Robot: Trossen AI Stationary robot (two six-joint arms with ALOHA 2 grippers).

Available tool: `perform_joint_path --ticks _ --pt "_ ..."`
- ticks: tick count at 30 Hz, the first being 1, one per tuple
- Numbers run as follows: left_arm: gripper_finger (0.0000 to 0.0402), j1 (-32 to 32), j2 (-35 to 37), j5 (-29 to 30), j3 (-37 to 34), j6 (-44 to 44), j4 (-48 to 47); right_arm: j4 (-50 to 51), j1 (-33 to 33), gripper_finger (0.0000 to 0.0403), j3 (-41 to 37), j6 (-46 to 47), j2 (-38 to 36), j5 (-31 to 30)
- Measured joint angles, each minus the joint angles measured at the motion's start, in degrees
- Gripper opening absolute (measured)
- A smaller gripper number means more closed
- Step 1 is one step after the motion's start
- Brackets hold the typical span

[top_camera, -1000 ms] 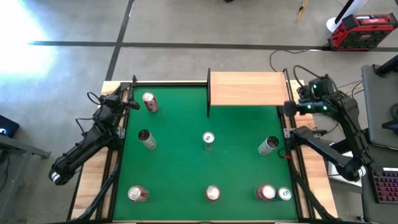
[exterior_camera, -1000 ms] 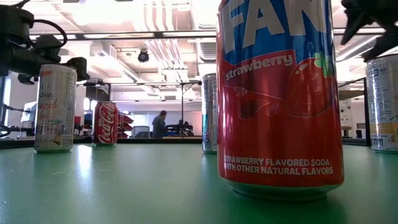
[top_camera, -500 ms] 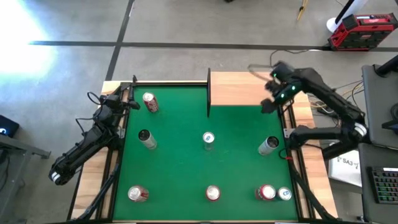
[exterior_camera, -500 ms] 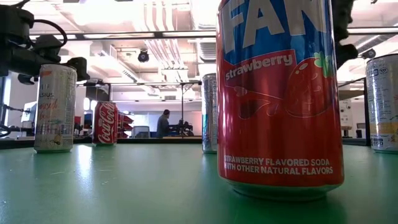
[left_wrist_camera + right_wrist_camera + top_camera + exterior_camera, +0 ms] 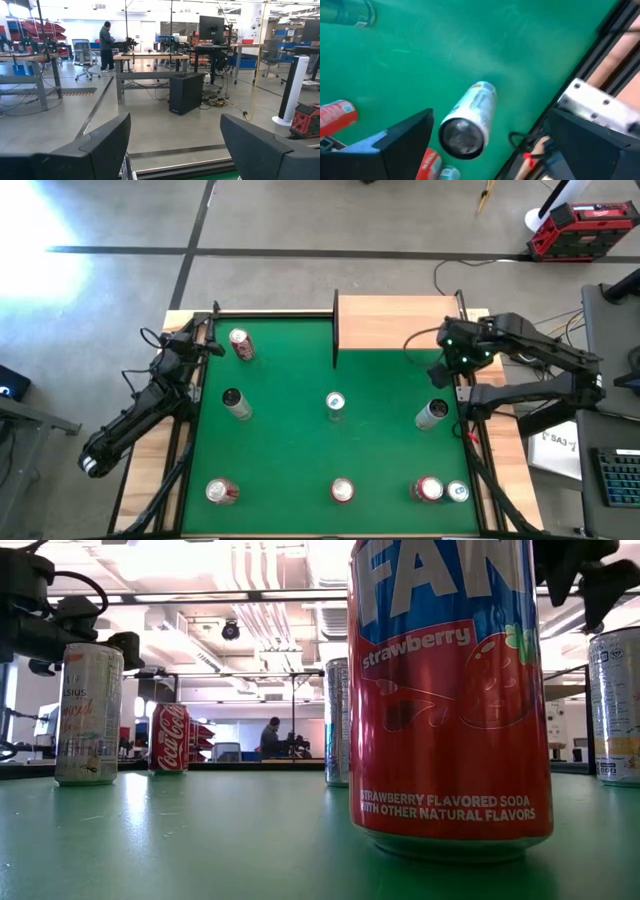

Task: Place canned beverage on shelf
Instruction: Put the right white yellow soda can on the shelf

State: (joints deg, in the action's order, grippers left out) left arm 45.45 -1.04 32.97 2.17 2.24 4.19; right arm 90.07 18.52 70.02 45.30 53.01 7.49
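The shelf [image 5: 395, 321], a light tan board with a dark side edge, stands at the table's far edge, right of centre. Several cans stand upright on the green table. A silver can [image 5: 431, 414] stands at the right, also in the right wrist view [image 5: 468, 125] and the low view [image 5: 615, 705]. My right gripper [image 5: 438, 372] is open above the table, just far of this can, touching nothing; in its wrist view [image 5: 495, 150] the can shows between the fingers, farther down. My left gripper [image 5: 211, 346] is open and empty at the table's far left edge [image 5: 175, 150].
Other cans: a red one [image 5: 241, 344] at the far left, a silver one [image 5: 236, 404], one at centre [image 5: 335, 404], and several along the near edge, among them a strawberry soda can [image 5: 450, 690]. A person [image 5: 106, 45] is in the room beyond.
My right gripper has swung up from the table's right edge, past the shelf's right end, then come toward the near edge over the green surface, and is now above the silver can at the right. The cans have not moved.
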Motion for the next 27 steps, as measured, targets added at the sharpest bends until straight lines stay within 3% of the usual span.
perform_joint_path --ticks 13,27 --pt "0.0293 0.01 0.0 0.0 0.0 0.0 0.0 -2.33 -18.37 0.0382 -2.36 16.97 3.93 3.47" --pt "0.0293 0.02 0.0 0.0 0.0 0.0 0.0 -1.87 -21.96 0.0382 -2.61 23.5 10.58 4.47"
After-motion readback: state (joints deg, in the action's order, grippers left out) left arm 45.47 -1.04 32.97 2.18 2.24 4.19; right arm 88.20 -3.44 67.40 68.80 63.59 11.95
